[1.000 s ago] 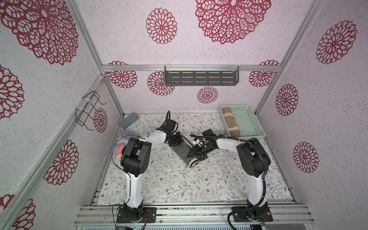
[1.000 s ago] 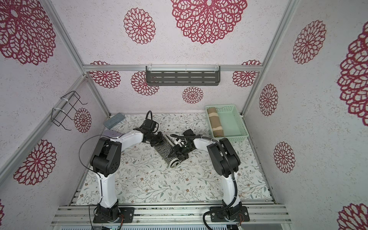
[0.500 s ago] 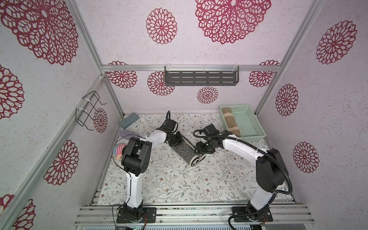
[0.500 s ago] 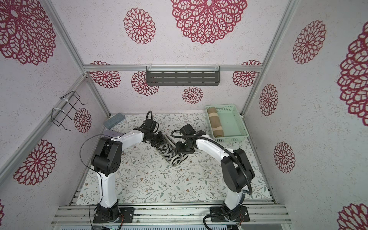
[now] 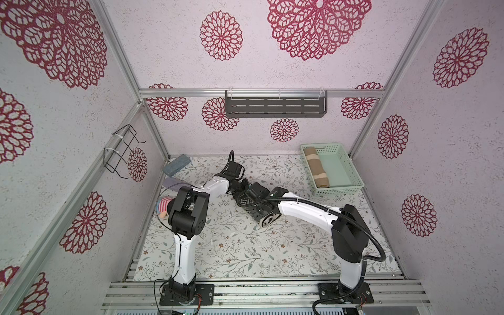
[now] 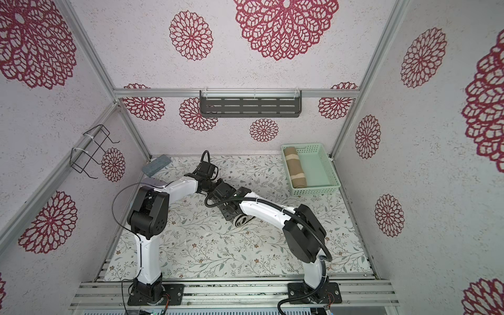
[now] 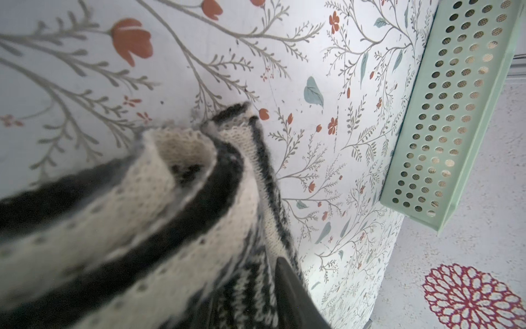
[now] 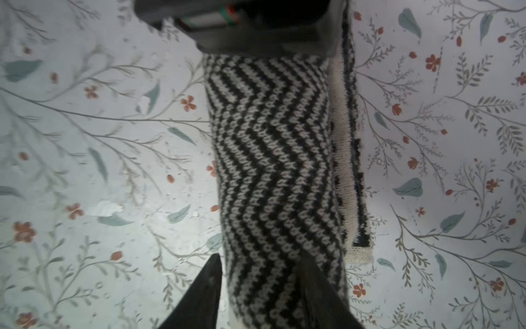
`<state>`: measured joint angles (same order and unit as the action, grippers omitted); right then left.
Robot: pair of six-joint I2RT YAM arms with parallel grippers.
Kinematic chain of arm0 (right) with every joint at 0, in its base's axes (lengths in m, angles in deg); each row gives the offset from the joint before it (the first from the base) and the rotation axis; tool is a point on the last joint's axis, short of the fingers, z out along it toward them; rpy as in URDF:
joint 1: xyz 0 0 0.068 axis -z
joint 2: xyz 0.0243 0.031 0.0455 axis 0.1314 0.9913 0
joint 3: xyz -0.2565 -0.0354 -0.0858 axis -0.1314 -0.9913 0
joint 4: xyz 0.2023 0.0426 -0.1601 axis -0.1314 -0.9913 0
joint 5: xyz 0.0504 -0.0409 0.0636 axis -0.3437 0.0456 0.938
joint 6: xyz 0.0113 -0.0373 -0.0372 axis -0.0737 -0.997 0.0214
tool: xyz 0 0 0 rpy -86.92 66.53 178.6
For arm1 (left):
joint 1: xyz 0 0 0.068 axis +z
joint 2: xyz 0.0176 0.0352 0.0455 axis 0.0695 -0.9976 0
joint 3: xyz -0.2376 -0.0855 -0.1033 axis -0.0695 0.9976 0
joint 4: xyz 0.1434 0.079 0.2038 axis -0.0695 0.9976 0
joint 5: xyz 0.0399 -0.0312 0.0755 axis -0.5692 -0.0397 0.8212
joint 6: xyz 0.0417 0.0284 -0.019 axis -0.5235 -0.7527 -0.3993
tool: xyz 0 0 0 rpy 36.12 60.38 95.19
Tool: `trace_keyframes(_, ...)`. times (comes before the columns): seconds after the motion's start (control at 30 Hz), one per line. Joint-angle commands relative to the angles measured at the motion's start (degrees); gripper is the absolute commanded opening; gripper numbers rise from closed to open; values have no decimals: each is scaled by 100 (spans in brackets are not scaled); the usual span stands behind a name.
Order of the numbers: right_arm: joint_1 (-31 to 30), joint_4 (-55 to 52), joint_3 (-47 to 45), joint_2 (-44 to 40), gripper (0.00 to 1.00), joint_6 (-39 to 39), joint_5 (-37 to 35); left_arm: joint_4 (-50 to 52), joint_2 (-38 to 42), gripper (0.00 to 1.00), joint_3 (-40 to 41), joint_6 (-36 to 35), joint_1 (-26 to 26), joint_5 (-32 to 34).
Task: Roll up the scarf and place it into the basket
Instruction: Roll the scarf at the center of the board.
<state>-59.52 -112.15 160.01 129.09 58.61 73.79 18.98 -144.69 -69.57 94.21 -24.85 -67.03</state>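
Note:
The scarf (image 5: pixel 245 202) is a black-and-white zigzag knit, rolled into a tube that lies in mid-table in both top views, its open end (image 6: pixel 240 220) towards the front. My left gripper (image 5: pixel 240 186) is at the roll's far end; the left wrist view shows one finger (image 7: pixel 290 299) pressed on the knit (image 7: pixel 170 199). My right gripper (image 8: pixel 259 262) hangs over the roll (image 8: pixel 273 142) near its front end, both fingers clear of it. The mint-green basket (image 5: pixel 344 169) stands at the back right, well apart from the roll.
A tan rolled cloth (image 5: pixel 315 166) lies along the basket's left side. A grey-blue block (image 5: pixel 176 165) and a striped soft toy (image 5: pixel 163 204) sit by the left wall. A dark slotted shelf (image 5: pixel 275 106) and a wire rack (image 5: pixel 122 150) hang on the walls.
My right arm has unfolded and raised and turned its gripper at the roll, and its jaws have narrowed above the knit. The left arm has stayed put.

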Motion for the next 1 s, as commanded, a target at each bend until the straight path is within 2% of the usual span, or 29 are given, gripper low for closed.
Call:
trace_keyframes(0.0,224,54,-204,26,45,-171,-385,270,-323,40,-35,-32,36,217)
trace_keyframes(0.1,500,418,-464,8,44,-165,5,347,-332,42,-156,-90,37,207)
trace_keyframes(0.2,838,789,-703,-5,41,-73,723,429,-326,46,-253,-133,39,205)
trace_keyframes(0.27,1056,993,-882,24,40,25,1165,407,-270,53,-293,-138,77,200)
trace_keyframes(0.37,1244,1160,-1066,91,39,84,1564,378,-110,73,-427,-165,133,154)
trace_keyframes(0.43,1307,1204,-1126,149,39,154,1707,426,62,77,-557,-207,163,155)
trace_keyframes(0.57,1355,1248,-1168,235,39,363,2059,501,523,77,-576,-243,167,323)
trace_keyframes(0.67,1364,1234,-1173,279,38,634,2366,448,969,76,-286,-210,157,435)
trace_keyframes(0.83,1369,1410,-1364,210,36,1181,3045,335,1693,67,432,-165,107,581)
trace_keyframes(0.97,1373,1854,-1689,72,36,1676,3586,316,1741,59,807,-228,-102,523)
